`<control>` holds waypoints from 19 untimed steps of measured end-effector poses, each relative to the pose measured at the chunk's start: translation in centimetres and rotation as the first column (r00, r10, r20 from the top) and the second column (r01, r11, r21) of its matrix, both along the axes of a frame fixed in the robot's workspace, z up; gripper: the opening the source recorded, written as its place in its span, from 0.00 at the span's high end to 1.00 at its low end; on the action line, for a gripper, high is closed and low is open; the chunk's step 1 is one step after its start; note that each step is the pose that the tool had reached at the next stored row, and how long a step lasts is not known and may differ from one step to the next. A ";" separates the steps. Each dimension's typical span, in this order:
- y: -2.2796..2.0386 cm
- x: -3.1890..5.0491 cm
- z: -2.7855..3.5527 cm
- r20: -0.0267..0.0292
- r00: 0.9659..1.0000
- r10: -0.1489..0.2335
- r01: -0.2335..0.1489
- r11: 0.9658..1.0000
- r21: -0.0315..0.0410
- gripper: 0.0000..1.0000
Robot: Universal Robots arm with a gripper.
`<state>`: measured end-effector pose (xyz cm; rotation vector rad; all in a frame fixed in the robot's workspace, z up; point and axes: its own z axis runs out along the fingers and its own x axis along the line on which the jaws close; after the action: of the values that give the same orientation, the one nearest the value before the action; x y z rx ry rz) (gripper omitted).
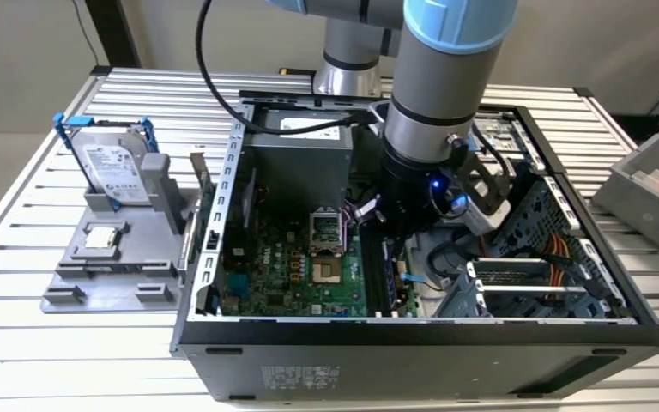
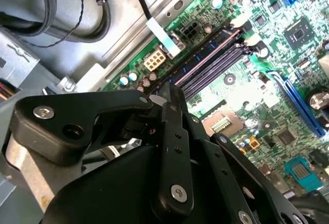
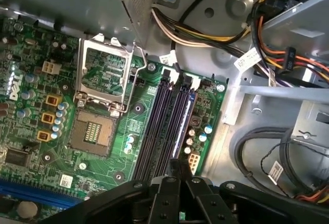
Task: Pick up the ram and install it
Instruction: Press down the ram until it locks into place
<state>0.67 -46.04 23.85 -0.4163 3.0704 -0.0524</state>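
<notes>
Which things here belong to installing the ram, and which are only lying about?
For the job: the ram, the memory slots, the tool at the slots.
Lying about: the hard drive, the processor chip, the grey stand holding both.

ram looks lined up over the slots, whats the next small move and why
Probably ease straight down a little. In the first wrist view the gripper seems shut on the ram, which runs edge-on along the outermost slot toward its white end latch; I can't tell that it's fully seated.
</notes>
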 end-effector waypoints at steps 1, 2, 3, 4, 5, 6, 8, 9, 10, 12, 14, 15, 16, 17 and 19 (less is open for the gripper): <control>0.00 0.01 0.00 0.000 1.000 0.010 -0.010 1.000 0.000 1.00; 0.00 0.02 0.01 0.000 1.000 0.019 -0.019 1.000 0.000 1.00; 0.01 0.03 0.01 0.000 1.000 0.026 -0.026 1.000 0.000 1.00; 0.01 0.05 0.01 0.000 1.000 0.031 -0.031 1.000 0.000 1.00; 0.01 0.07 0.01 0.000 0.999 0.036 -0.036 0.999 0.000 1.00; 0.01 0.10 0.01 0.000 0.999 0.041 -0.041 0.999 0.000 1.00; 0.01 0.14 0.02 0.000 0.999 0.052 -0.052 0.999 0.000 1.00; 0.01 0.16 0.02 0.000 0.998 0.058 -0.058 0.998 0.000 1.00; 0.01 0.17 0.02 0.000 0.998 0.063 -0.063 0.998 0.000 1.00; 0.02 0.19 0.03 0.000 0.997 0.074 -0.074 0.997 0.000 1.00; 0.02 0.22 0.03 0.000 0.996 0.087 -0.087 0.996 0.000 1.00; 0.02 0.22 0.03 0.000 0.996 0.092 -0.092 0.996 0.000 1.00; 0.02 0.23 0.03 0.000 0.995 0.098 -0.098 0.995 0.000 1.00; 0.02 0.24 0.03 0.000 0.994 0.105 -0.105 0.994 0.000 1.00; 0.02 0.27 0.03 0.000 0.993 0.119 -0.119 0.993 0.000 1.00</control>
<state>0.95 -46.02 23.89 -0.5976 3.0384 -0.0487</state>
